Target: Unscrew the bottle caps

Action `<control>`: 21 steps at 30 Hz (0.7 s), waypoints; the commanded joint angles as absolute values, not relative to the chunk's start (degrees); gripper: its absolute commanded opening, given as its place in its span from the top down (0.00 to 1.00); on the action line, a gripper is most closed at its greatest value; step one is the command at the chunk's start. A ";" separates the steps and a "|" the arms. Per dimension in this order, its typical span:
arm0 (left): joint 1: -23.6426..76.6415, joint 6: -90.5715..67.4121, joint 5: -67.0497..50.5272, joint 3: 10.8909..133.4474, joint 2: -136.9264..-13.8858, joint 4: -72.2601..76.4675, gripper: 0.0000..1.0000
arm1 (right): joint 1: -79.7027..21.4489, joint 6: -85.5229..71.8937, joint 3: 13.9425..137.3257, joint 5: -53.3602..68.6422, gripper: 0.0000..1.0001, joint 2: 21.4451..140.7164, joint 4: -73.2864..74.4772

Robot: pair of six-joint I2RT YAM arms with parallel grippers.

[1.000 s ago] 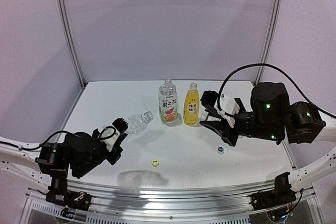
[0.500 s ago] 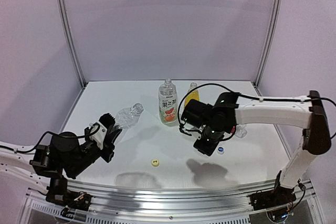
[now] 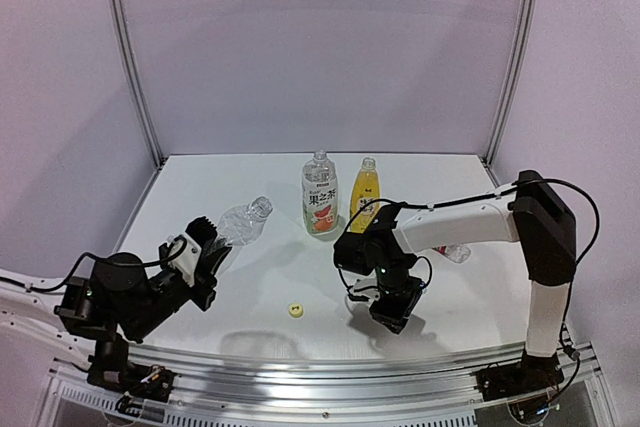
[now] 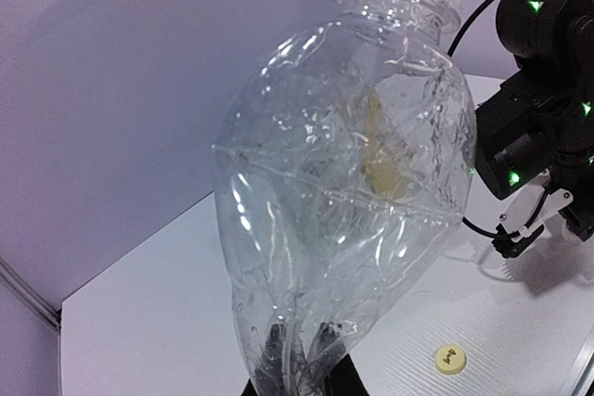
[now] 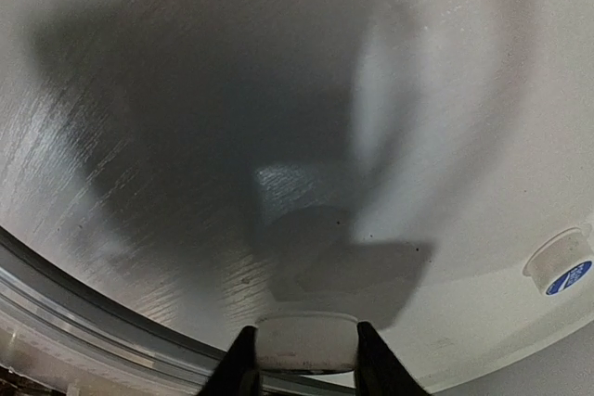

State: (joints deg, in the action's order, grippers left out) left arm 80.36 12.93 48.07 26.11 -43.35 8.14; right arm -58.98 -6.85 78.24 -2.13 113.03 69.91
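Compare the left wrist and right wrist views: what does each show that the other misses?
Left wrist only: the clear plain bottle in the left gripper, and the yellow cap lying on the table. Right wrist only: a white cap between the right gripper's fingers, and a blue-and-white cap on the table. Both: the white table and the right gripper.
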 commanded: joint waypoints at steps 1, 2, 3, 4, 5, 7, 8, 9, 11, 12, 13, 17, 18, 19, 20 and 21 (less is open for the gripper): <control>80.77 13.34 48.47 26.03 -42.85 9.14 1.00 | -58.36 -4.55 78.56 1.73 0.23 112.90 68.99; 80.85 13.36 48.43 26.07 -42.88 9.09 1.00 | -58.37 -4.35 78.32 1.71 0.03 112.87 68.66; 80.86 13.28 48.43 26.10 -42.96 9.12 1.00 | -58.37 -4.09 77.99 1.61 0.01 112.73 68.24; 80.86 13.29 48.43 26.05 -42.97 9.07 1.00 | -58.42 -4.05 77.78 1.46 0.01 112.61 68.02; 80.90 13.33 48.43 26.10 -43.10 9.12 1.00 | -58.38 -4.04 77.65 1.16 0.01 112.33 67.96; 80.92 13.24 48.56 26.08 -43.22 9.21 1.00 | -58.36 -4.19 77.38 0.43 0.01 110.92 67.71; 80.88 13.19 48.64 25.98 -43.24 9.37 1.00 | -58.38 -4.22 77.32 0.36 0.01 109.56 67.59; 80.86 13.14 48.73 25.82 -43.24 9.73 1.00 | -58.37 -4.27 77.35 0.35 0.01 107.84 67.37; 80.86 13.11 48.67 25.15 -43.16 10.72 1.00 | -58.42 -4.02 77.57 0.35 0.01 103.41 66.45; 80.78 12.99 48.43 24.86 -42.91 11.27 1.00 | -58.39 -3.82 77.80 0.35 0.01 101.11 65.84; 80.54 12.66 48.04 24.61 -42.79 11.86 1.00 | -58.36 -3.58 78.05 -0.97 0.01 98.64 65.10; 78.29 9.18 43.97 23.77 -42.13 11.90 1.00 | -58.24 -3.71 76.89 -6.78 0.01 88.05 55.27; 77.59 8.16 42.82 23.61 -42.11 11.77 1.00 | -57.88 -4.40 75.62 -7.77 0.01 84.96 50.75; 76.92 7.29 41.71 23.42 -41.98 11.78 1.00 | -57.16 -4.75 73.69 -6.46 0.01 82.05 46.31; 76.38 6.39 40.64 23.15 -41.85 12.04 1.00 | -56.40 -4.64 71.38 -3.44 0.01 78.80 40.97; 75.97 5.63 39.46 22.67 -41.63 12.61 1.00 | -55.78 -4.29 68.42 0.16 0.01 75.45 35.78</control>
